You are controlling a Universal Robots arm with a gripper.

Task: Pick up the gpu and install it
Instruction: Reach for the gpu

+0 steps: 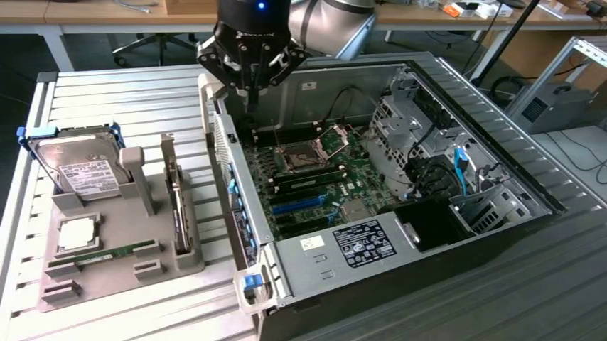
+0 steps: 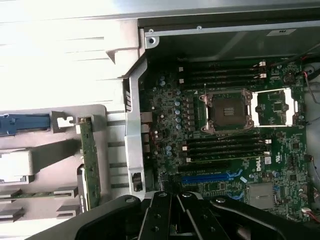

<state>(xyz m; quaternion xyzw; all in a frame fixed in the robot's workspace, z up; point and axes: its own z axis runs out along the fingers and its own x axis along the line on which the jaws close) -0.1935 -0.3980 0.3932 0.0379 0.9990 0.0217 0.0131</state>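
The gpu (image 1: 176, 206) stands on its edge in a slot of the grey holder (image 1: 124, 277), at the exterior view's left of the open computer case (image 1: 360, 249). In the wrist view the gpu (image 2: 88, 155) shows as a thin green board edge with a metal end. My gripper (image 1: 251, 96) hangs over the case's back corner, above the motherboard (image 1: 323, 177). Its fingers are shut together and hold nothing. In the wrist view the blue card slot (image 2: 207, 177) shows just beyond the gripper. The gpu is apart from it, beyond the case's side wall.
The grey holder also carries a silver hard drive (image 1: 84, 174), a square processor (image 1: 76, 234) and a narrow green memory stick (image 1: 104, 254). Inside the case are an open processor socket (image 1: 301, 155), memory slots (image 2: 225, 75), drive bays (image 1: 417, 121) and blue cables (image 1: 461, 170).
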